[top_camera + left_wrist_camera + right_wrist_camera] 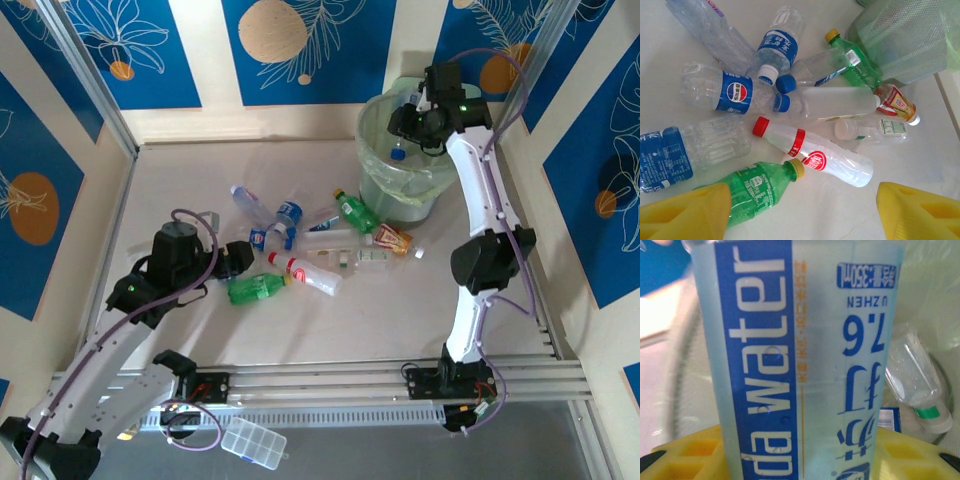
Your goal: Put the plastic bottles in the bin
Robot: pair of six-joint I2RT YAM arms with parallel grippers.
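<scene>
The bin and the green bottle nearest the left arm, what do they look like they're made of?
Bin: seems to be thin, translucent pale-green plastic, dull and finely textured; light shows through its wall. Green bottle: probably glossy, see-through tinted plastic; it has bright highlights, and light shows through its neck.

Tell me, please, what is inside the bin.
A clear bottle with a green band lies inside the bin. The blue-labelled bottle in the right gripper covers part of the inside.
</scene>
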